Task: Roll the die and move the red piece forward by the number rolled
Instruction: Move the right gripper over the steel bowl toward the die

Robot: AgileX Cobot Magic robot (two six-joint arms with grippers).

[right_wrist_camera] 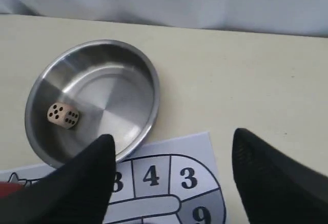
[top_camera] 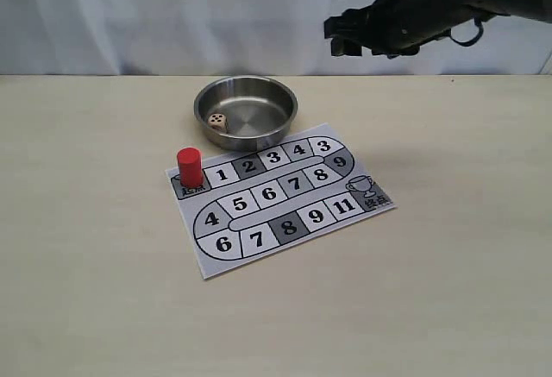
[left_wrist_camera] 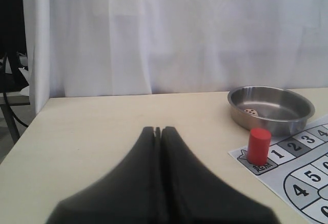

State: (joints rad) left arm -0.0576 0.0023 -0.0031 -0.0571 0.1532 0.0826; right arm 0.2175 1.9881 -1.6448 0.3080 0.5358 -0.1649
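well, the right gripper [right_wrist_camera: 173, 137] is hanging high over the table [top_camera: 103, 291], fingers spread wide, gripping nothing. the left gripper [left_wrist_camera: 158, 130] is showing fingers pressed together, empty, well apart from the board [top_camera: 289, 196]. the die [top_camera: 218, 121] is lying inside the steel bowl [top_camera: 267, 105], near the wall on the red piece's [top_camera: 189, 166] side. the red piece is standing upright on the board's left corner square, beside square 1, with bare table lying off the board's left edge.
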